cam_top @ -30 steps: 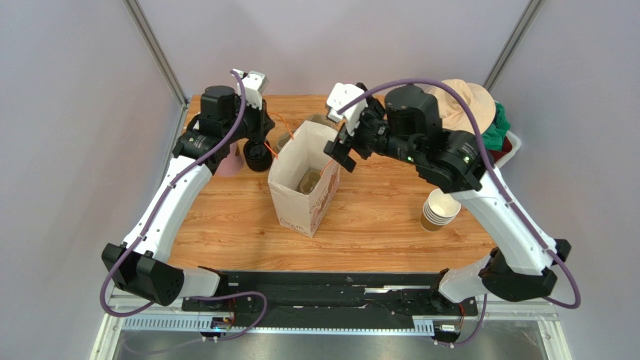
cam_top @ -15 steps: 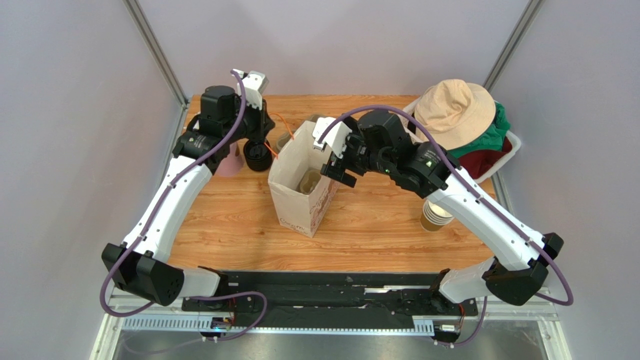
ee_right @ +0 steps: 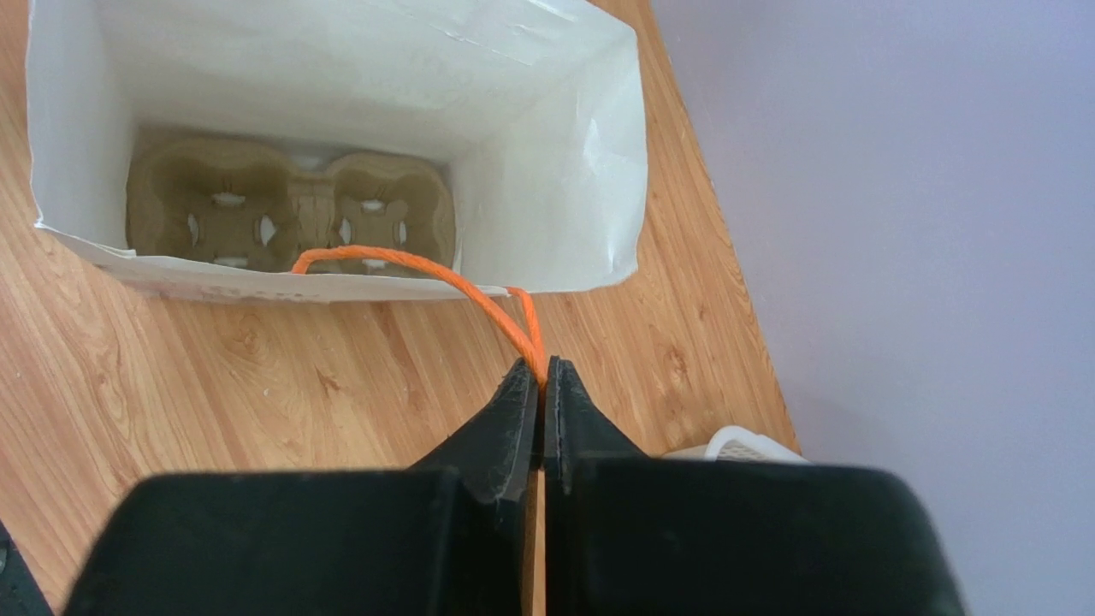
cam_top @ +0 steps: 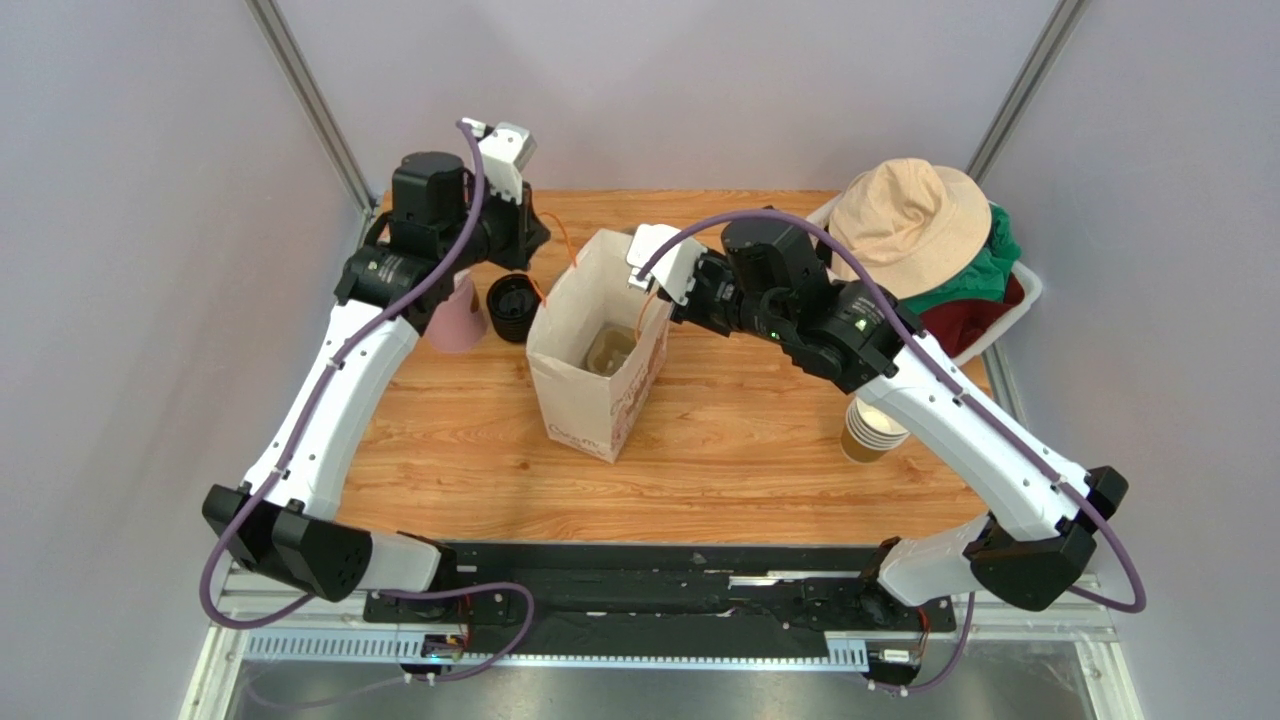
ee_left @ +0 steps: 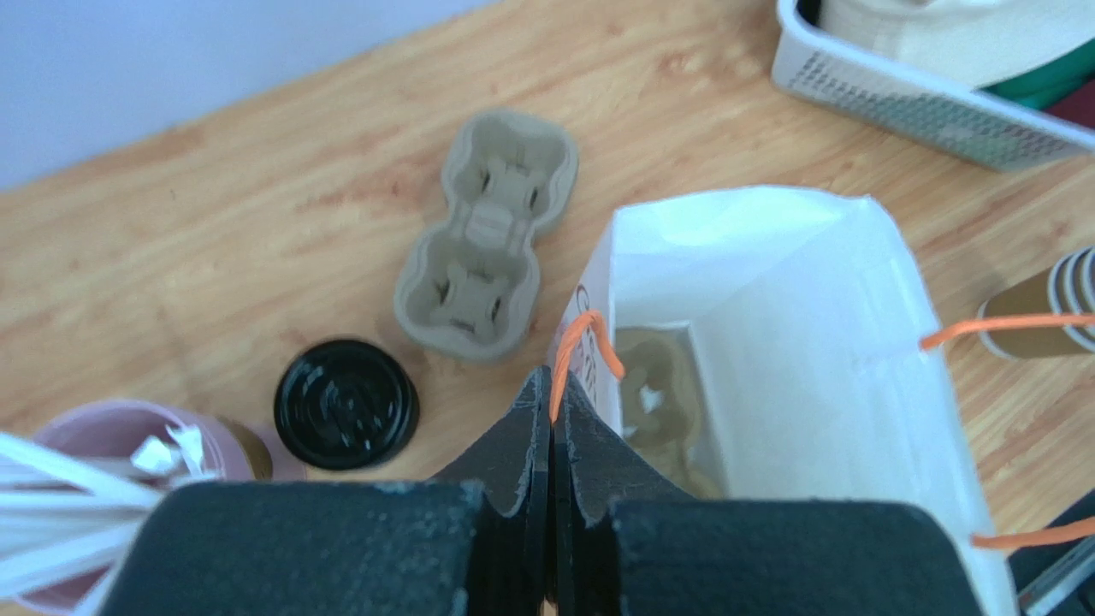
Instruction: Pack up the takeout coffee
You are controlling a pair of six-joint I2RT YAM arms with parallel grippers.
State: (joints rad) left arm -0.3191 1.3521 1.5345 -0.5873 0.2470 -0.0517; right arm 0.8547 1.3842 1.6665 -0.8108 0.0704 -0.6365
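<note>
A white paper bag (cam_top: 589, 408) stands open mid-table with a cardboard cup carrier (ee_right: 289, 205) on its bottom. My left gripper (ee_left: 553, 385) is shut on the bag's left orange handle (ee_left: 585, 344). At the other rim my right gripper (ee_right: 540, 372) is shut on the right orange handle (ee_right: 424, 272). A round black lid (ee_left: 347, 402) sits left of the bag. From above I cannot tell whether a cup is under it, so I cannot make out the takeout coffee for certain.
A second cup carrier (ee_left: 489, 231) lies behind the bag. A pink holder with white sticks (cam_top: 455, 318) stands by the black lid. Stacked lidless brown cups (cam_top: 872, 428) stand at the right. A white basket (ee_left: 900, 103) with a tan hat (cam_top: 909, 210) fills the far right corner.
My right gripper came down to the bag's right rim and shut on the orange handle. The left arm drew its handle slightly up, and the bag's mouth now stands wider.
</note>
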